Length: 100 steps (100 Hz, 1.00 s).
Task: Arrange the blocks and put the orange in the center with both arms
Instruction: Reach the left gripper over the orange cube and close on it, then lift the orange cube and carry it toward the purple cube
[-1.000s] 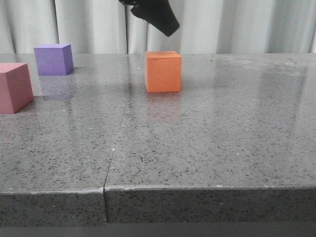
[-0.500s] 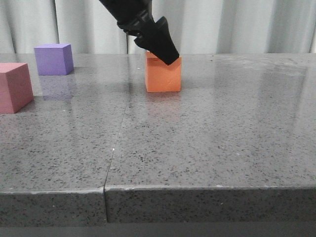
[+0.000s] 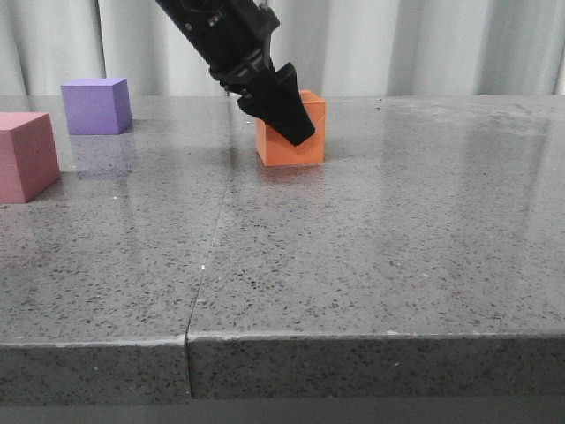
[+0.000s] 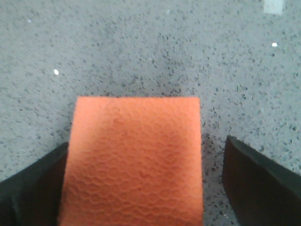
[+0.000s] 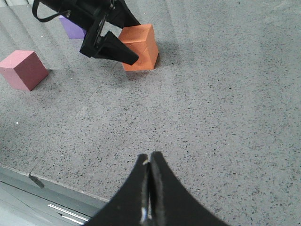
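Note:
The orange cube [image 3: 281, 152] stands on the grey table, mid-far. My left gripper [image 3: 291, 124] is open and lowered around it. In the left wrist view the cube [image 4: 134, 160] sits between the fingers; one finger [image 4: 37, 188] is against its side and the other [image 4: 258, 183] stands apart with a gap. The purple cube [image 3: 95, 106] is at the far left and the pink-red cube [image 3: 26, 155] is nearer at the left edge. My right gripper [image 5: 150, 157] is shut and empty above the table's near part. It is out of the front view.
A seam [image 3: 212, 238] runs through the tabletop from front to back. The table's front edge [image 3: 353, 336] is close to the camera. A pale curtain [image 3: 441, 44] hangs behind the table. The right wrist view also shows the orange cube [image 5: 141, 44] and the left gripper [image 5: 117, 49].
My left gripper has come down from above the orange cube and now straddles it. The purple and pink-red cubes have not moved.

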### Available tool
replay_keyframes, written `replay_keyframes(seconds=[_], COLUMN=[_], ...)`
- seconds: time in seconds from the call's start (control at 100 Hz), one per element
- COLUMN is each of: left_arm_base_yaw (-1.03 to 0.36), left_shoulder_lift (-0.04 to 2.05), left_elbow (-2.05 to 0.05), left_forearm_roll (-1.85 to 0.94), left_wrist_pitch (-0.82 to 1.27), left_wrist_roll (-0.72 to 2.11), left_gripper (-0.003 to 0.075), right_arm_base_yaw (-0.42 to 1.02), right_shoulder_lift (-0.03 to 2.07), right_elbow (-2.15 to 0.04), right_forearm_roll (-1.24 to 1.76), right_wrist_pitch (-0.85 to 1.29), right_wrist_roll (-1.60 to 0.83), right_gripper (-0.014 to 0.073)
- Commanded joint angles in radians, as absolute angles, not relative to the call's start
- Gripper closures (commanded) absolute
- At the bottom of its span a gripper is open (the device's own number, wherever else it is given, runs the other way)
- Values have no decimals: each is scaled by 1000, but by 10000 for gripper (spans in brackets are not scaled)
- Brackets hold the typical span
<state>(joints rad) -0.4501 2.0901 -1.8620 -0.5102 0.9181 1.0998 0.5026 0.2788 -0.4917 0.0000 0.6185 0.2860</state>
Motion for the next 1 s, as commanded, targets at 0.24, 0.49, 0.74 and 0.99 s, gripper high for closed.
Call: replay_keyframes(seconds=[0.24, 0.49, 0.74, 0.99], left_arm_base_yaw=[-459, -459, -459, -457], left_shoulder_lift=[2034, 2034, 2016, 1928], left_elbow=[-1896, -1896, -1916, -1922], left_forearm_roll=[-545, -545, -545, -540], left_wrist_pitch=[906, 906, 906, 903], left_wrist_roll=[1100, 1100, 1096, 1044], left_gripper=[286, 435, 450, 450], right_arm_base_yaw=[497, 497, 497, 497], right_shoulder_lift=[287, 287, 287, 287], right_elbow=[-518, -518, -518, -518], right_forearm_roll=[-15, -15, -15, -15], right_wrist_pitch=[540, 540, 540, 540], right_wrist_roll=[280, 280, 280, 280], right_gripper=[662, 662, 662, 662])
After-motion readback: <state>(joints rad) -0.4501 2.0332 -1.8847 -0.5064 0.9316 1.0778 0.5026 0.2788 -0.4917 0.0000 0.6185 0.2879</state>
